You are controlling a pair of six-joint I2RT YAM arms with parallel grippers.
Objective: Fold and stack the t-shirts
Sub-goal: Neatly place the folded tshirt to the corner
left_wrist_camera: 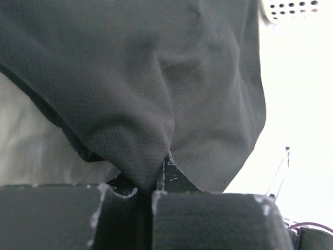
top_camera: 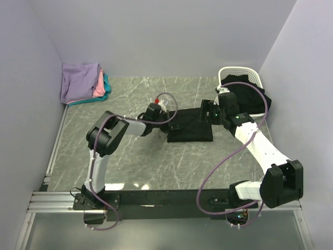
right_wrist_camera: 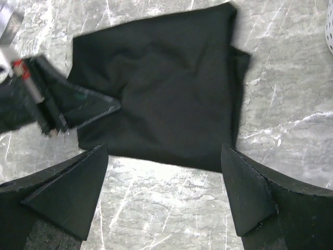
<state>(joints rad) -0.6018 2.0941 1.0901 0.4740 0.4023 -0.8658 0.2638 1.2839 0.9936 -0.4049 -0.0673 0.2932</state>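
Observation:
A folded black t-shirt (top_camera: 191, 128) lies in the middle of the table. My left gripper (top_camera: 169, 124) is shut on its left edge; in the left wrist view the black cloth (left_wrist_camera: 145, 88) covers about half the frame and is pinched in the gripper (left_wrist_camera: 152, 194). My right gripper (top_camera: 208, 112) is open and empty, hovering above the shirt's right side. In the right wrist view the shirt (right_wrist_camera: 166, 88) lies beyond the open right gripper (right_wrist_camera: 164, 195), and the left gripper (right_wrist_camera: 52, 107) holds the shirt's edge. A folded lavender, pink and teal stack (top_camera: 83, 82) sits at the far left.
A white perforated basket (top_camera: 237, 72) stands at the far right with loose black shirts (top_camera: 250, 97) spilling from it; its rim shows in the left wrist view (left_wrist_camera: 291, 8). Walls close in the left, back and right. The marble tabletop (top_camera: 156, 166) runs to the near rail.

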